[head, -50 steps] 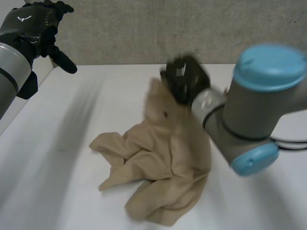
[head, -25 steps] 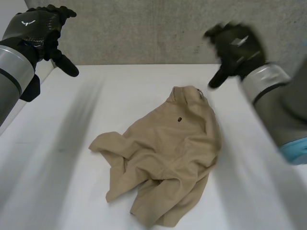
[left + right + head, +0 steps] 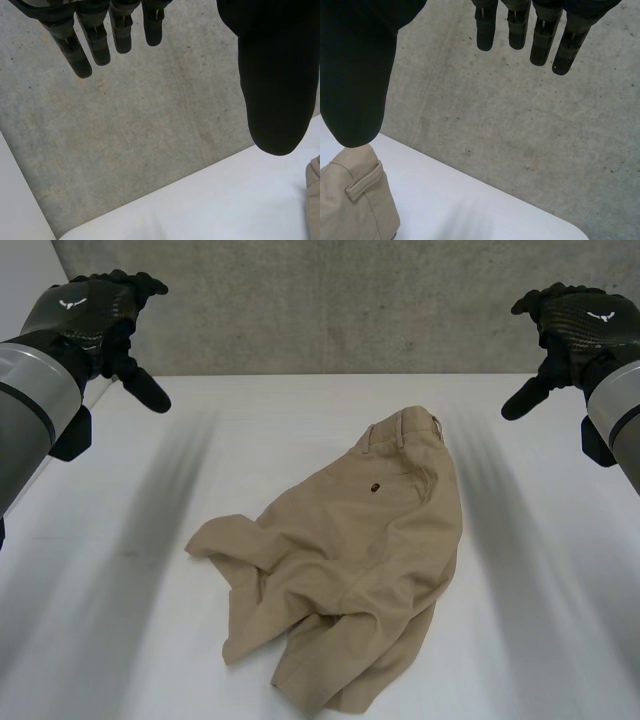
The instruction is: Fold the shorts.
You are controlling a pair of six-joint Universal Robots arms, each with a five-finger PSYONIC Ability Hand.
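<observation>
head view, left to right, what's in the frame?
left hand → shorts → right hand, all over the white table.

The shorts [image 3: 350, 550] are tan woven cloth, matt and soft, creased all over, with a stitched belt loop at the waistband. The table [image 3: 120, 570] is white and smooth with a faint satin sheen, and the wall [image 3: 330, 300] is rough, speckled grey concrete. The left hand [image 3: 90, 315] and right hand [image 3: 580, 320] are black, with a fine weave pattern on their backs and matt fingers.
</observation>
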